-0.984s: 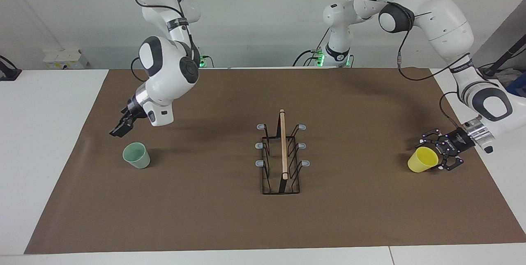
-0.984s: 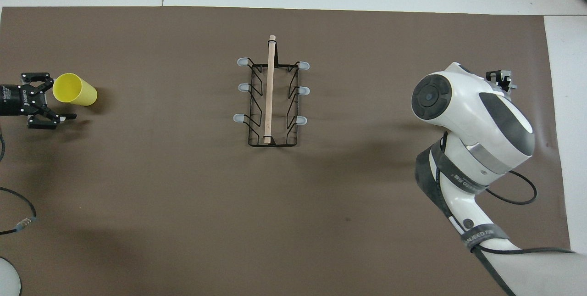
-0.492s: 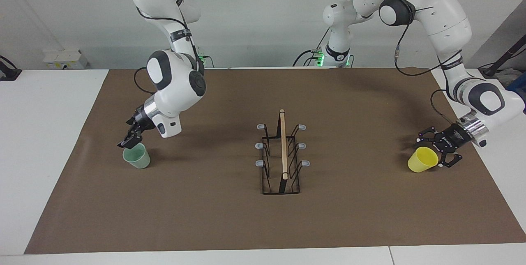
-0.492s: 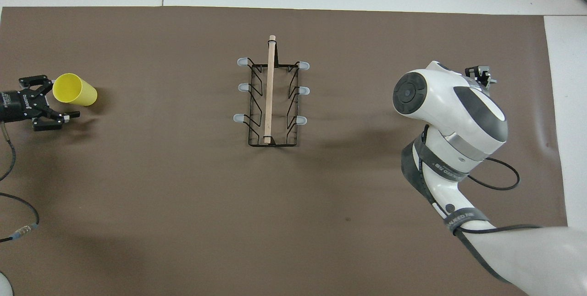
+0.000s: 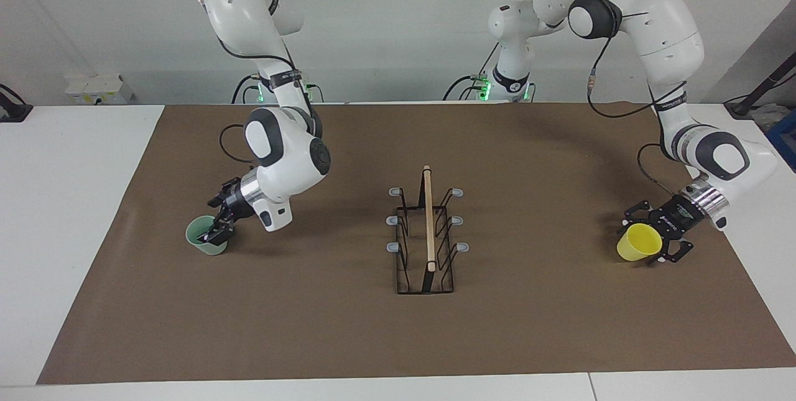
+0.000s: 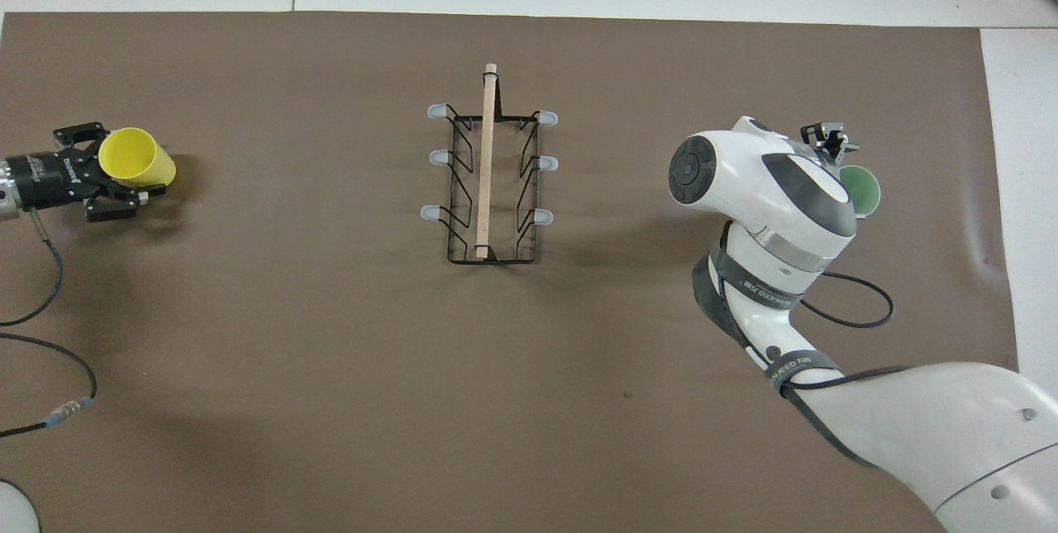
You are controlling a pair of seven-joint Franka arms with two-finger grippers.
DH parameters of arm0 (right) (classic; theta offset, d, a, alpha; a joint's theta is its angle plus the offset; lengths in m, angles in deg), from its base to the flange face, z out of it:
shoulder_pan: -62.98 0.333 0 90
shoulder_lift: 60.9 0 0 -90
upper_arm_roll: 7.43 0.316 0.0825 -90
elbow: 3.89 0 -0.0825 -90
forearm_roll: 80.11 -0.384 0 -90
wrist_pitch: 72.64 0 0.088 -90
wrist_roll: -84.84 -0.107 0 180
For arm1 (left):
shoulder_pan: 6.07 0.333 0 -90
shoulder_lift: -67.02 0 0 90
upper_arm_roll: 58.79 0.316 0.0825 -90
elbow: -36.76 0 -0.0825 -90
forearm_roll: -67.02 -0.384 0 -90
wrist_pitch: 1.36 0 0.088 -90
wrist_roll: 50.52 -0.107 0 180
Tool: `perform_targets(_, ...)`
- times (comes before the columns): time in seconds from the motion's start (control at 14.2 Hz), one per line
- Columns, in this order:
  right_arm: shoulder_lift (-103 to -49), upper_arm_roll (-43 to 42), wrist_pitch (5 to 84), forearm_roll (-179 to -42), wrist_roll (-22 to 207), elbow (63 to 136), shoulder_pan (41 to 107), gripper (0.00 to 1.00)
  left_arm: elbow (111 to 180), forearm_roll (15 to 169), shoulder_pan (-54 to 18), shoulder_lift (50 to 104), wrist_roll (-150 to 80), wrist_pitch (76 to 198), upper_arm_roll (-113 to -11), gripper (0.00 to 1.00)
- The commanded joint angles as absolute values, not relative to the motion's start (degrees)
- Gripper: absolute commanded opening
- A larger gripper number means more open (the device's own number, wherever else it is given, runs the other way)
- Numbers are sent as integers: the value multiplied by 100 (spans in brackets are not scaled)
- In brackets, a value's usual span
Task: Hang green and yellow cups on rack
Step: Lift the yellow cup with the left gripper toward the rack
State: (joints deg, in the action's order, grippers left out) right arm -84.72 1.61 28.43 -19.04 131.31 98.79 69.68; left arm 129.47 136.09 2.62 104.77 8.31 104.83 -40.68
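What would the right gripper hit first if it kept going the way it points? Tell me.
The green cup: the right gripper, open, angles down at its rim, both fingers apparently outside. Past the cup comes the brown mat. Depth is uncertain.

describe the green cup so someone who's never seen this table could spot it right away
Start at the black wire rack in the middle of the brown mat, then look toward the right arm's end of the table. There the green cup stands upright, with the right gripper at its rim. The only other cup is yellow and lies tipped.

Left tool (image 6: pixel 124 178) open around the tipped yellow cup (image 6: pixel 139 170) — rack (image 6: pixel 489 178) mid-mat.
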Motion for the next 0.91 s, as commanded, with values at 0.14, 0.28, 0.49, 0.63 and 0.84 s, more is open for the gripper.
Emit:
perform_targets(0.14, -8665, 171, 2817, -1621, 12887, 9806, 7194, 100, 13081, 13751, 53, 10280, 846, 10622, -4086, 28)
perform_targets(0.28, -8682, 171, 3070, -1612, 12765, 10007, 7281, 100, 12905, 13690, -44, 10271, 837, 10666, -4086, 0)
perform_targets(0.49, -8691, 171, 3238, -1480, 12483, 10272, 7247, 100, 12597, 13253, -517, 10114, 925, 10798, -4025, 0)
perform_targets(0.63, -8648, 171, 3422, -1480, 12474, 10534, 7151, 100, 12649, 12778, -764, 9737, 934, 11157, -4016, 0)
perform_targets(0.84, -8612, 171, 3607, -1463, 12474, 10738, 7001, 100, 12658, 11751, -1229, 9393, 925, 11229, -4024, 0)
